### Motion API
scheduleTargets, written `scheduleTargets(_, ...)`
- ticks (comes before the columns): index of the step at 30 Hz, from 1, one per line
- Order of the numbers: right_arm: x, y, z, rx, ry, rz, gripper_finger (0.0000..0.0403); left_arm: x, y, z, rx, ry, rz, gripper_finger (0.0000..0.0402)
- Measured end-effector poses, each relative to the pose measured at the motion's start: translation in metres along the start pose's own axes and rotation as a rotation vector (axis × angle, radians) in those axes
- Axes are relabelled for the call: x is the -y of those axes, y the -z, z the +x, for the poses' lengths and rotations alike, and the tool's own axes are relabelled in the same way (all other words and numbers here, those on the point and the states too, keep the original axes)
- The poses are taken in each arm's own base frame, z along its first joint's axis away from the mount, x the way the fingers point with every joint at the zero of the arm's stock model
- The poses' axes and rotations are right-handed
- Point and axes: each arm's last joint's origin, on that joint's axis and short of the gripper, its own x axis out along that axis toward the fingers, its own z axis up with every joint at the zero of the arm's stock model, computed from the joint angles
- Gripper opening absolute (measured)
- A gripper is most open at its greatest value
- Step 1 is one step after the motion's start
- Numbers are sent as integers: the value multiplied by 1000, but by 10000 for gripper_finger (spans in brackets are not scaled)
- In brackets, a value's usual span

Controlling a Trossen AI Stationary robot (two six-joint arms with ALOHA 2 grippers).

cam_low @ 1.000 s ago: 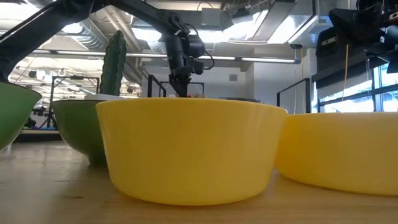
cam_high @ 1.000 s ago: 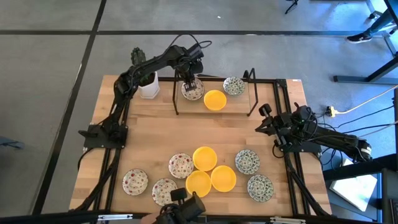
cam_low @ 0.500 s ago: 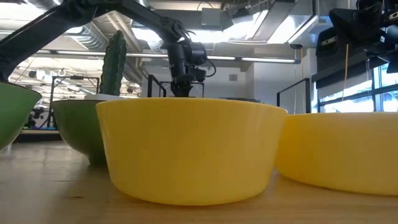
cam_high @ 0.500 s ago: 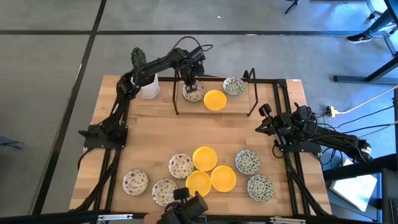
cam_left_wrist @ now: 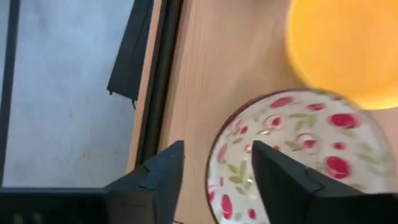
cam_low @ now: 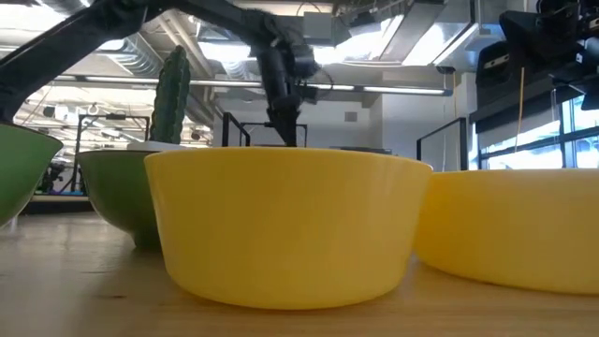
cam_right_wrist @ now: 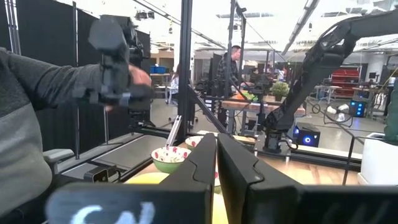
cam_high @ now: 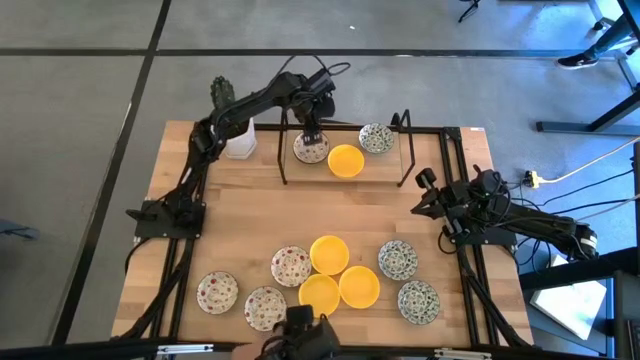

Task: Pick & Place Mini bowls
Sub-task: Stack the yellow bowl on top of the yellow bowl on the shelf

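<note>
A red-speckled mini bowl [cam_high: 310, 150] sits on the table's far side, beside a yellow one [cam_high: 346, 160] and a green-patterned one [cam_high: 376, 138]. My left gripper [cam_high: 311, 133] hangs open just above the red-speckled bowl. In the left wrist view its fingers [cam_left_wrist: 217, 149] stand either side of the bowl's rim [cam_left_wrist: 214, 158], apart from it. Several more mini bowls lie near the front edge, among them yellow ones [cam_high: 329, 254] and red-speckled ones [cam_high: 290, 266]. My right gripper [cam_high: 424, 192] waits shut at the table's right side.
A white pot with a cactus [cam_high: 238, 140] stands left of the far bowls. A thin black frame [cam_high: 283, 160] with posts brackets them. Black rails [cam_high: 455, 160] run along the table's right. A person's sleeve [cam_right_wrist: 37, 93] shows beyond the table in the right wrist view.
My left gripper has opened, letting go of the red-speckled bowl, and has risen a little above it. The bowl stays where it was on the table's far side.
</note>
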Motion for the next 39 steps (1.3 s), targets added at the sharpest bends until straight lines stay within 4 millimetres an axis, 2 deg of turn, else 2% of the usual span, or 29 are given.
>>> scheduleTargets(5,0,-1,0,5,-1,-5,18,17,1,-53,-67,16,6,219)
scheduleTargets(9,-1,-1,0,3,-17,-7,18,46,33,-113,-93,50,17,202)
scheduleTargets(11,-1,-1,0,2,-24,-9,18,60,54,-145,-34,120,21,177)
scheduleTargets(13,-1,-1,0,2,-23,-13,18,71,75,-170,107,187,28,147)
scheduleTargets(16,-1,0,0,0,-23,-38,18,87,109,-193,375,242,47,97)
scheduleTargets(18,-1,0,0,0,-23,-54,18,96,131,-192,528,229,27,65)
scheduleTargets(22,0,-1,0,12,15,-63,18,113,173,-169,740,207,-81,11)
scheduleTargets(27,2,-1,0,18,64,-63,18,139,217,-128,895,254,-156,3)
scheduleTargets(32,6,-3,-1,44,213,-58,18,158,241,-102,979,193,-177,3)
scheduleTargets(35,8,-4,-1,59,299,-45,18,168,246,-86,1046,163,-158,2)
scheduleTargets(39,13,-18,1,47,417,29,10,181,250,-64,1189,120,-106,3)
